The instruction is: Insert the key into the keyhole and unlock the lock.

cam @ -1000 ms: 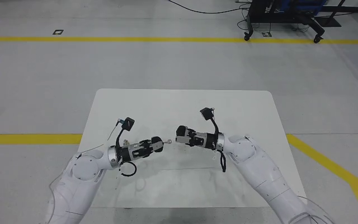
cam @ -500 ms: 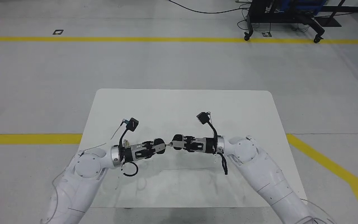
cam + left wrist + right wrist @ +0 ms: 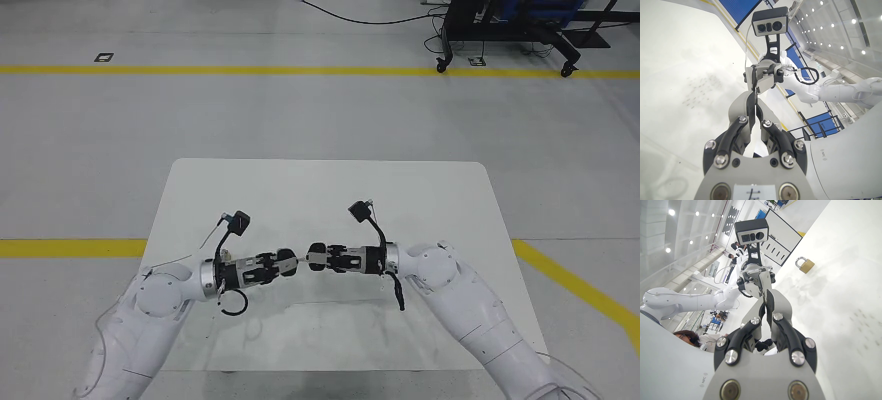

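Note:
Above the middle of the white table, my left gripper and right gripper meet tip to tip. In the left wrist view my left gripper is shut, with the right gripper's fingers closed right at its tips. The right wrist view shows my right gripper shut against the left gripper's fingers. The small key is pinched where the tips meet and is almost wholly hidden. A brass padlock with a silver shackle lies flat on the table, off to the side of both grippers.
Yellow floor lines run behind the table and to either side of it. A dark equipment frame stands far back on the right. The tabletop around the padlock is bare, with faint scuff marks.
The right gripper swung left toward the left gripper and closed the gap that stood between them one second ago. Since half a second ago the tips have stayed together.

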Action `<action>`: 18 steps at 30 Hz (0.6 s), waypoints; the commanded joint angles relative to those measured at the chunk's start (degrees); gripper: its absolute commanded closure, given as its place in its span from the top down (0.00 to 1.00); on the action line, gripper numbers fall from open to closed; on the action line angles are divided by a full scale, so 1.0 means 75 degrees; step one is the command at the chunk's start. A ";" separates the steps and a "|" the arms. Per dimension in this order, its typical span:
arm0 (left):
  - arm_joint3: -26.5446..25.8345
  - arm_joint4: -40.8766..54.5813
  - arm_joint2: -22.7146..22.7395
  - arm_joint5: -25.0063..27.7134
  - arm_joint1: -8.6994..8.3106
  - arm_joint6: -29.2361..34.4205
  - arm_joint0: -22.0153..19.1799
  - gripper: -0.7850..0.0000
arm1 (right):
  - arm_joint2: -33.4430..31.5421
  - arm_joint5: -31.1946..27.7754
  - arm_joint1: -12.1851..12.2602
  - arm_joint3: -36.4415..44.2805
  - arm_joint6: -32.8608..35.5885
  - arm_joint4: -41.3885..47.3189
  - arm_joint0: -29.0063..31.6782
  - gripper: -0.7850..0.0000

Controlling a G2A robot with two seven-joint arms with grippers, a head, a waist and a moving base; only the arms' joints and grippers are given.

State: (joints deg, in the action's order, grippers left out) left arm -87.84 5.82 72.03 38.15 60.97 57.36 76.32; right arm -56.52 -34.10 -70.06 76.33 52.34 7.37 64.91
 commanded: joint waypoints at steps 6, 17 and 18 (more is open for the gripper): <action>0.0017 0.0080 -0.0060 0.0042 -0.0029 -0.0095 -0.0038 1.00 | 0.0034 -0.0040 0.0026 -0.0020 0.0097 0.0037 0.0007 0.00; -0.0009 0.0233 0.0324 0.0215 -0.0089 -0.1053 0.0138 1.00 | -0.1062 -0.0973 0.0297 -0.0047 -0.0412 0.0406 0.0510 0.00; -0.0040 0.0332 0.0390 0.0135 -0.0083 -0.1338 0.0168 1.00 | -0.1309 -0.1190 0.0353 -0.0028 -0.0511 0.0510 0.0675 0.00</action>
State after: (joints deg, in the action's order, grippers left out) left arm -87.92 7.64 74.50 39.73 60.31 49.47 77.37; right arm -64.45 -41.51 -67.81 75.97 49.15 10.49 68.81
